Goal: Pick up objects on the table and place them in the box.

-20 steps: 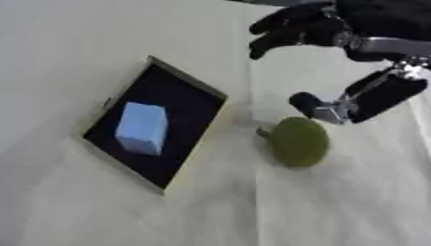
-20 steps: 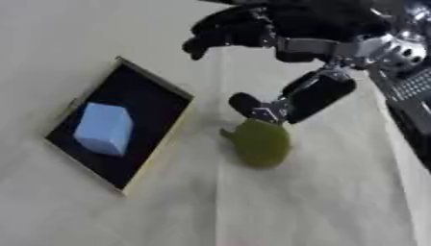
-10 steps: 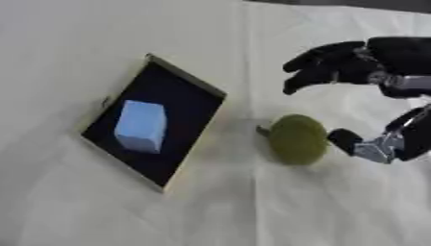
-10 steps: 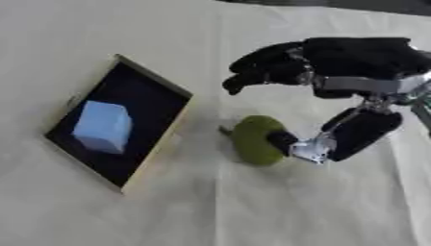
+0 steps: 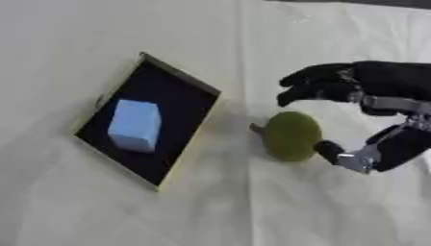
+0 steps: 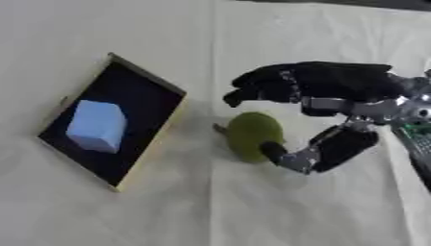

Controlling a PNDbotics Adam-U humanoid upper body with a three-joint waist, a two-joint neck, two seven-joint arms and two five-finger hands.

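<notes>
- Lower right of frame: black right hand (image 6: 324, 117), fingers half curled but spread, not yet closed on anything; thumb tip at the fruit's lower right side, touching or nearly so, fingers arched above its upper edge.
- Centre, just left of that hand: dull green, pear-shaped fruit with a short stem (image 5: 290, 135), lying on the cream tablecloth (image 5: 252, 206), stem pointing left toward the box, long axis running roughly upper left to lower right.
- Left of frame, beyond the fruit: shallow black tray-like box with a tan rim (image 5: 181, 79), near the fruit but apart, holding a pale blue cube (image 5: 134, 125).
- Left hand nowhere visible; right hand plainly the nearer.
</notes>
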